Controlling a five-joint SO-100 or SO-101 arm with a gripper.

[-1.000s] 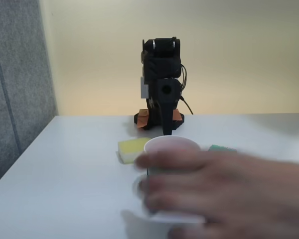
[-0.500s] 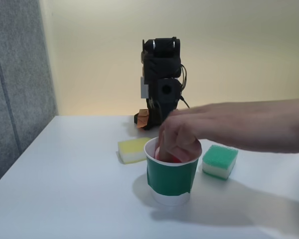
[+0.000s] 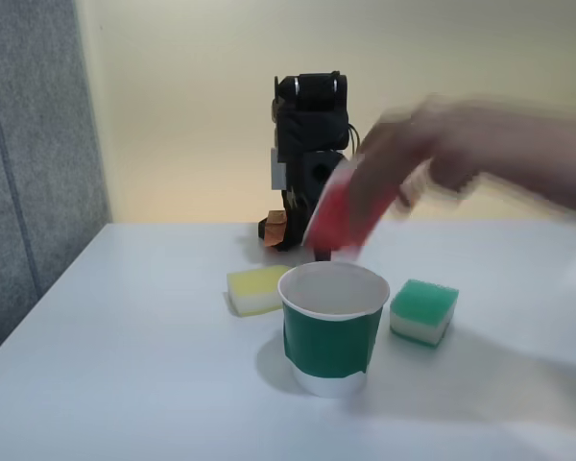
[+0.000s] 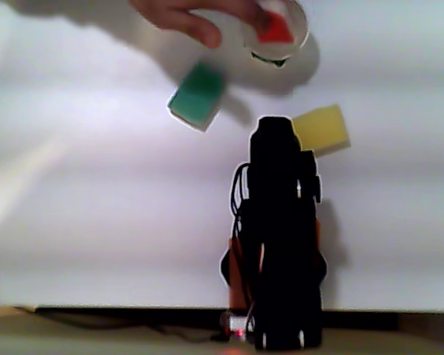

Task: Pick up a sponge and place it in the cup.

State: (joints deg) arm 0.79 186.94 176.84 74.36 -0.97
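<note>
White and bare under a pale yellow wall, the surface [image 3: 125,365] carries the white paper cup with its dark green band [image 3: 332,327] at lower centre of the fixed view, and just above its rim a person's blurred hand [image 3: 413,163] holds the small red-topped sponge [image 3: 338,213]. We judge the risk is that this sponge lands close to the green-topped sponge [image 3: 423,310] or the yellow sponge [image 3: 256,288], or against the cup, crowding any grasp by the folded black robot arm [image 3: 312,158]. Whether its fingers are spread or pressed together we cannot tell.

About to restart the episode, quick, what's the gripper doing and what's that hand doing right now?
Gripper: the arm is folded at the back; open or shut cannot be told.
Hand: blurred, holding the red sponge above the cup.
</note>
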